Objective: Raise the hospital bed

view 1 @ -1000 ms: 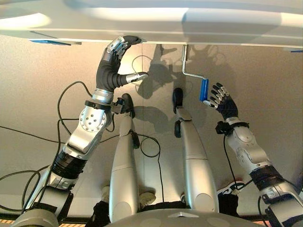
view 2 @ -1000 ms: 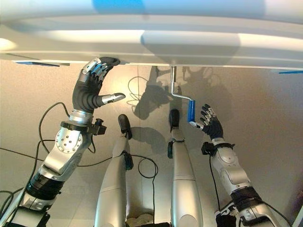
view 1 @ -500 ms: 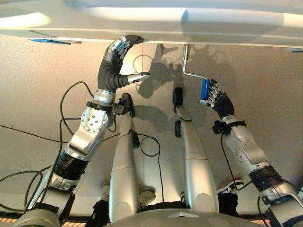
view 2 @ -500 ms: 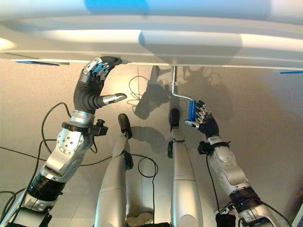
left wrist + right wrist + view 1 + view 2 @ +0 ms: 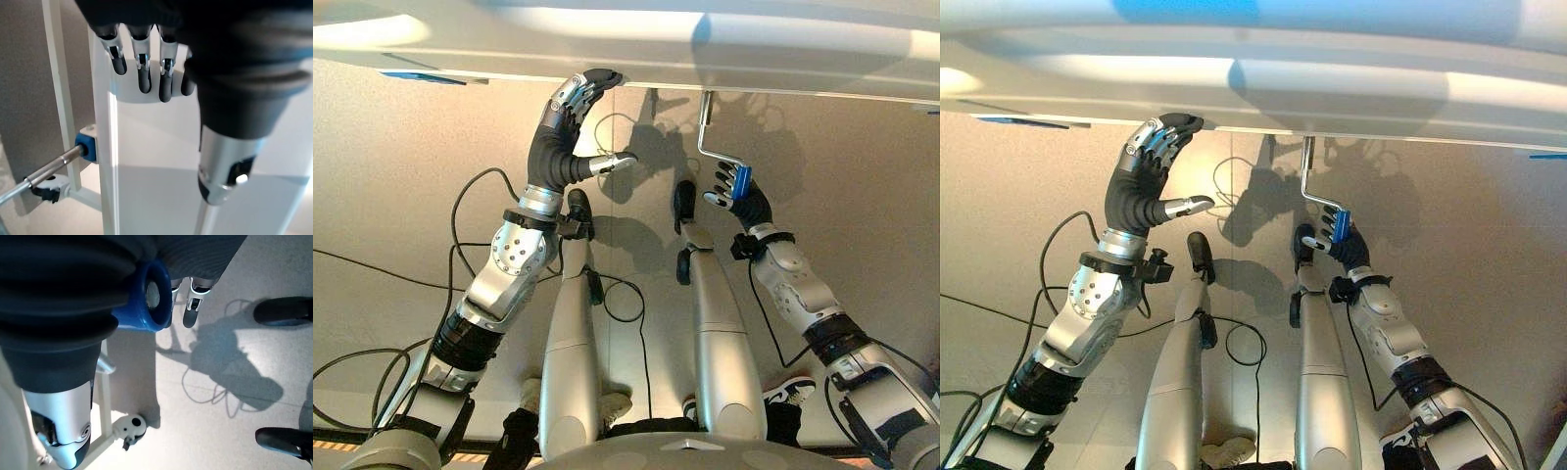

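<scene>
A pale, speckled floor spreads under the whole scene, smooth and faintly glossy, with a soft brightness pooling toward its lower middle. Light falls from above and behind, casting dark, tangled shadows onto the floor near the centre. A short blue strip sticks out from under the bed's edge at the left, and a second blue strip shows at the far right. Along the near left edge a band of orange-and-pale striped surface borders the floor
</scene>
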Tool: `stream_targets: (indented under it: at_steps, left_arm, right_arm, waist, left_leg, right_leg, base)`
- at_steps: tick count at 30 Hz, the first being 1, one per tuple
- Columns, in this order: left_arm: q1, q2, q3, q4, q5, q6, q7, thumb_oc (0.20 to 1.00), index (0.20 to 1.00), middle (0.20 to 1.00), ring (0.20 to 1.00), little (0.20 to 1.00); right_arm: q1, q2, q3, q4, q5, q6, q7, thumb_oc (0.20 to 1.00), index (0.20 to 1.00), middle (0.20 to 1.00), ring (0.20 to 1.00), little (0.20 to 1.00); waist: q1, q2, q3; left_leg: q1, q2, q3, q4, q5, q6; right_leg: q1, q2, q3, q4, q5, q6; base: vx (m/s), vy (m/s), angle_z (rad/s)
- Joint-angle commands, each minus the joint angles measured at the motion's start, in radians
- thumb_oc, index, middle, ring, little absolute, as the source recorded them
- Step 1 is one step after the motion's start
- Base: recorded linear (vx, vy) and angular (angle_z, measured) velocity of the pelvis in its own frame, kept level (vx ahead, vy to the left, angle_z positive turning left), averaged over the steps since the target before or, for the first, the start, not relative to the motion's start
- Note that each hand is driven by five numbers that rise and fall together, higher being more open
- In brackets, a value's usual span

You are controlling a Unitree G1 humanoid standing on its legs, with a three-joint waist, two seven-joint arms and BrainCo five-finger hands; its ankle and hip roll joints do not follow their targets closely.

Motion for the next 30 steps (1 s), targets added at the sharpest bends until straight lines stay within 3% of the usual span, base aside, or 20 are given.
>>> stream_targets:
  at_steps: [1, 16, 25, 30]
  left_arm:
    - [-0.035, 0.010, -0.003, -0.083, -0.018, -0.043, 0.002, 1.000, 1.000, 1.000, 1.000, 1.000]
    - [-0.060, -0.030, -0.023, -0.068, -0.006, -0.028, 0.018, 1.000, 1.000, 1.000, 1.000, 1.000]
    - [-0.070, 0.016, -0.036, -0.065, -0.020, -0.035, -0.008, 1.000, 1.000, 1.000, 1.000, 1.000]
    - [-0.090, 0.019, -0.074, -0.058, -0.033, -0.035, -0.020, 1.000, 1.000, 1.000, 1.000, 1.000]
  right_arm:
    - [-0.069, 0.070, 0.059, 0.038, 0.018, 0.012, -0.001, 1.000, 1.000, 1.000, 1.000, 1.000]
    - [-0.190, 0.099, 0.090, 0.174, 0.034, 0.038, -0.001, 1.000, 1.000, 1.000, 1.000, 1.000]
    - [-0.232, -0.018, 0.150, 0.109, 0.134, 0.045, 0.080, 1.000, 1.000, 1.000, 1.000, 1.000]
    - [-0.333, -0.050, 0.218, 0.193, 0.137, 0.076, 0.114, 1.000, 1.000, 1.000, 1.000, 1.000]
  waist:
    - [0.039, -0.044, -0.015]
    - [0.050, -0.041, -0.015]
    - [0.052, -0.065, -0.015]
    - [0.074, -0.063, -0.015]
  left_leg:
    - [-0.015, -0.050, 0.002, 0.115, -0.106, 0.042]
    - [-0.021, -0.049, 0.000, 0.110, -0.108, 0.045]
    - [-0.019, -0.045, -0.008, 0.109, -0.105, 0.040]
    - [-0.025, -0.048, -0.021, 0.110, -0.100, 0.038]
  right_leg:
    - [0.066, 0.015, -0.025, -0.204, 0.129, 0.068]
    - [0.059, 0.018, -0.026, -0.204, 0.126, 0.067]
    - [0.058, 0.019, -0.036, -0.197, 0.123, 0.067]
    - [0.060, 0.017, -0.050, -0.196, 0.122, 0.067]
  base:
    - [0.00, 0.000, 0.00]
    - [0.00, 0.000, 0.00]
    - [0.00, -0.042, 0.02]
    - [0.00, 0.001, 0.01]
